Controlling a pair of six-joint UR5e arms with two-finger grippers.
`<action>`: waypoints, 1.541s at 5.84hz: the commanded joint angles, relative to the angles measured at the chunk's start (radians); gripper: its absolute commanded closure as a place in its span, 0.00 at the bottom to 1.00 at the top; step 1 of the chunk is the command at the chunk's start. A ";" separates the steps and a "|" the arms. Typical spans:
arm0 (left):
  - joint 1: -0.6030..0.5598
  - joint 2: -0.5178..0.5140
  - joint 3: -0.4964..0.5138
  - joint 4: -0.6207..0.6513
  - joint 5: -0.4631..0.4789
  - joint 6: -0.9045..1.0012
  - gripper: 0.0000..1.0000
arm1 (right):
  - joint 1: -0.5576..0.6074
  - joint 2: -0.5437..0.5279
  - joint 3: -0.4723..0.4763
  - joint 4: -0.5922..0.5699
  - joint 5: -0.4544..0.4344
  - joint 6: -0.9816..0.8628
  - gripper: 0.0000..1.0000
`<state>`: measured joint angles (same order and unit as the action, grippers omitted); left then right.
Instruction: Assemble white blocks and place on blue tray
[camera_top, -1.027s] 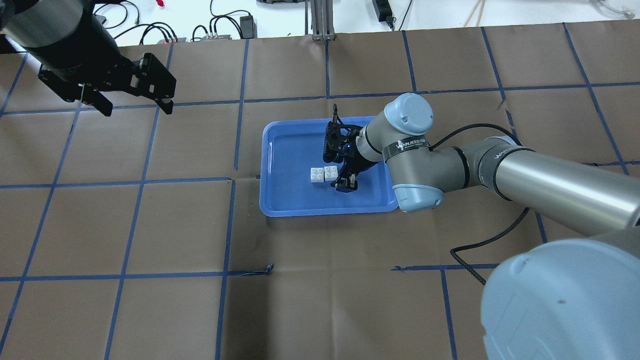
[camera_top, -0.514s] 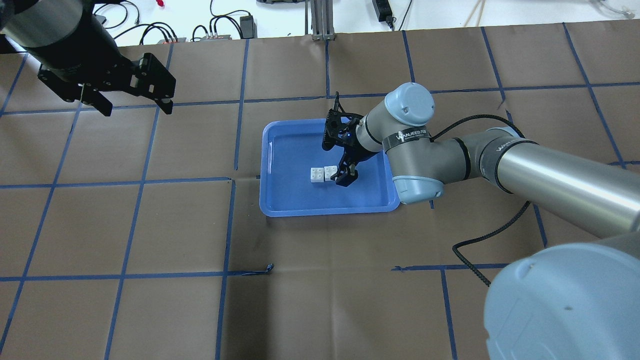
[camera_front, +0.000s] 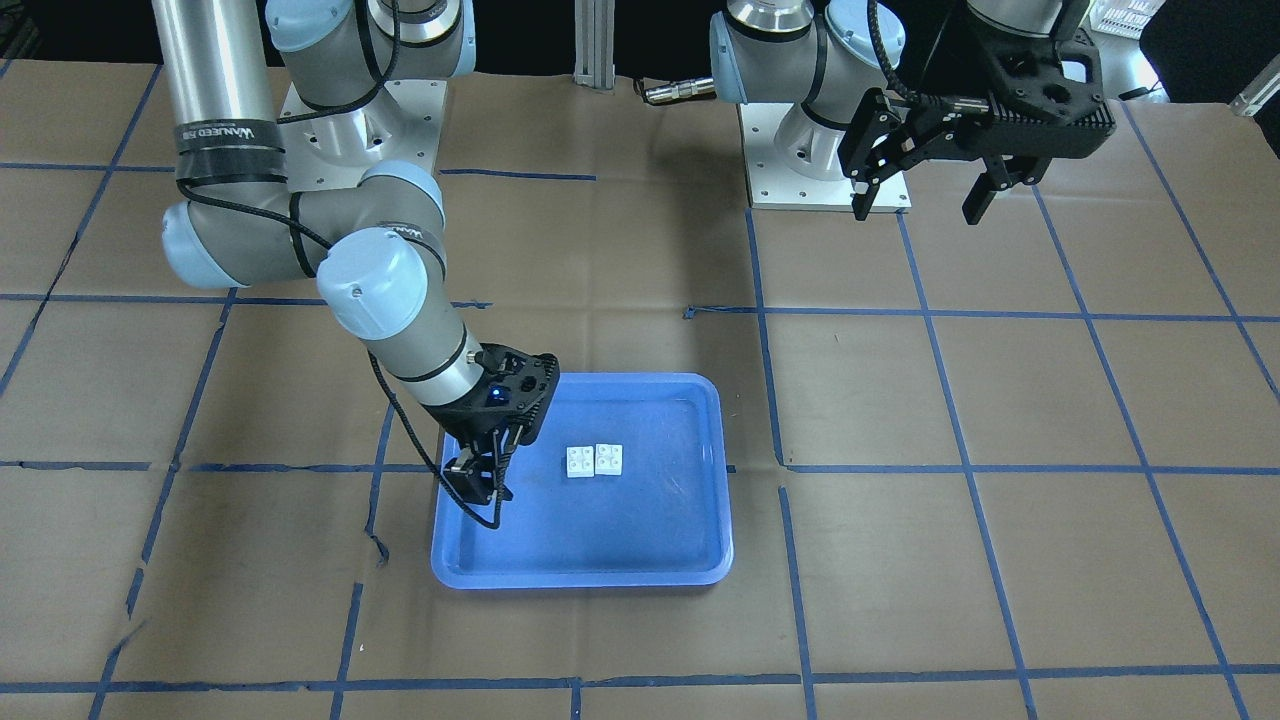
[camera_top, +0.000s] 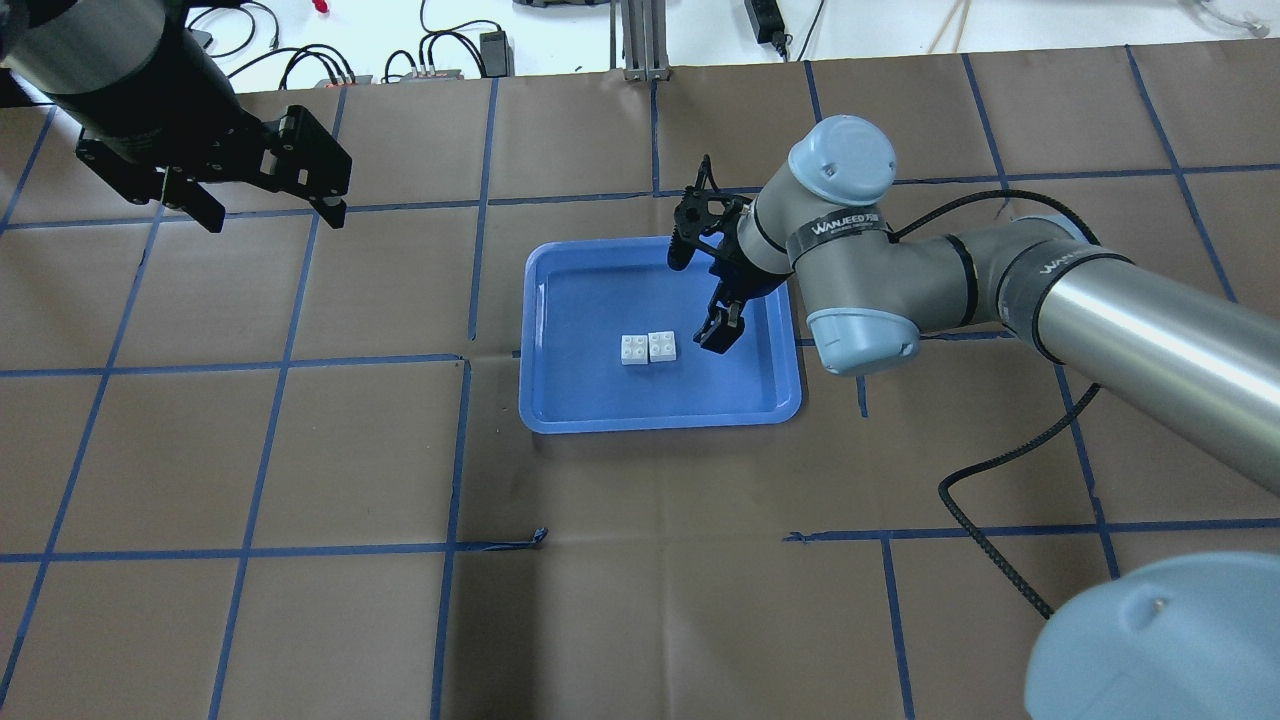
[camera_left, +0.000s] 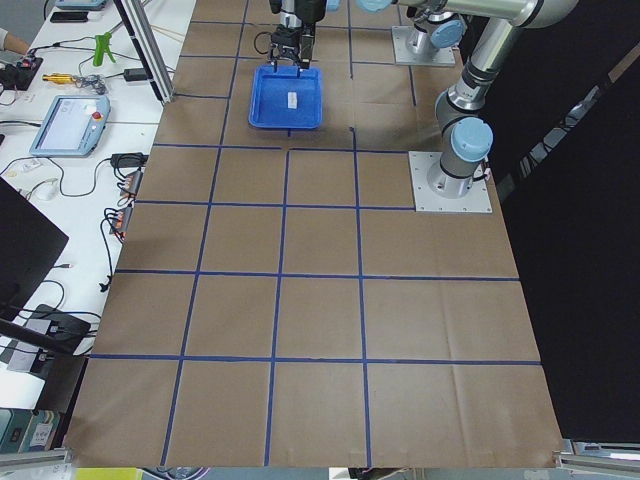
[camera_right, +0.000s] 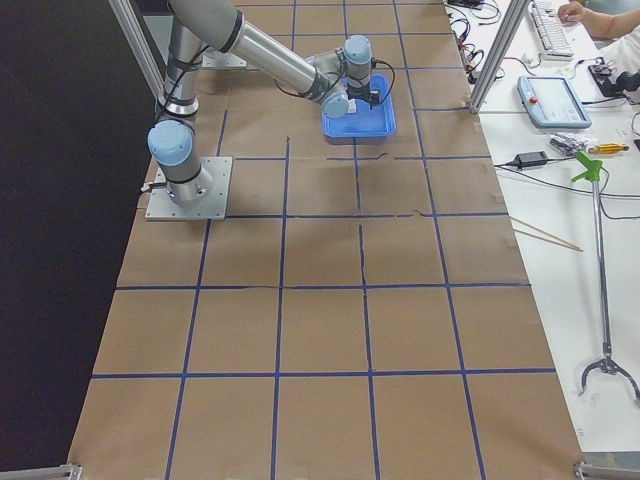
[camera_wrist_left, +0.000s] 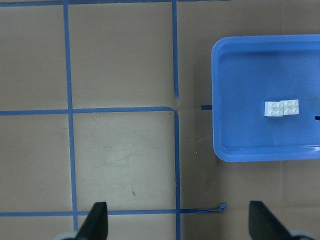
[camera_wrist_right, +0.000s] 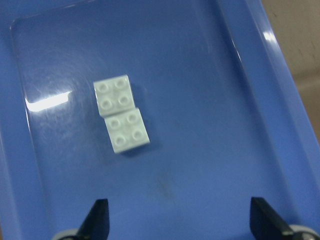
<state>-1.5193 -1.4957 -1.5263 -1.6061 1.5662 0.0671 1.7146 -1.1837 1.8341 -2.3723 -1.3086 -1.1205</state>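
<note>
Two white blocks (camera_top: 648, 347) lie joined side by side, studs up, in the middle of the blue tray (camera_top: 590, 290). They also show in the front view (camera_front: 594, 460), the left wrist view (camera_wrist_left: 282, 107) and the right wrist view (camera_wrist_right: 121, 113). My right gripper (camera_top: 700, 300) is open and empty. It hangs over the tray's right part, apart from the blocks, and also shows in the front view (camera_front: 485, 470). My left gripper (camera_top: 272, 218) is open and empty, high over the table's far left, far from the tray (camera_wrist_left: 250, 75).
The table is covered in brown paper with a blue tape grid. The right arm's black cable (camera_top: 990, 470) loops over the table to the right of the tray. A torn tape end (camera_top: 535, 538) lies in front of the tray. The arm bases (camera_front: 825, 150) stand at the robot's side.
My right gripper has drawn back from the blocks, to the right and toward the tray's far side. The blocks stayed where they lie. The left arm has not moved.
</note>
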 joint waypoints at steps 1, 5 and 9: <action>0.001 0.000 0.000 0.000 0.000 -0.001 0.01 | -0.073 -0.078 -0.102 0.269 -0.113 0.002 0.00; -0.001 0.000 0.000 0.000 0.000 -0.001 0.01 | -0.099 -0.163 -0.338 0.733 -0.234 0.434 0.00; -0.001 0.000 0.000 0.000 -0.002 -0.001 0.01 | -0.194 -0.253 -0.521 1.067 -0.279 0.786 0.00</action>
<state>-1.5202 -1.4956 -1.5263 -1.6050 1.5647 0.0660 1.5565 -1.3968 1.3341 -1.3513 -1.5926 -0.3638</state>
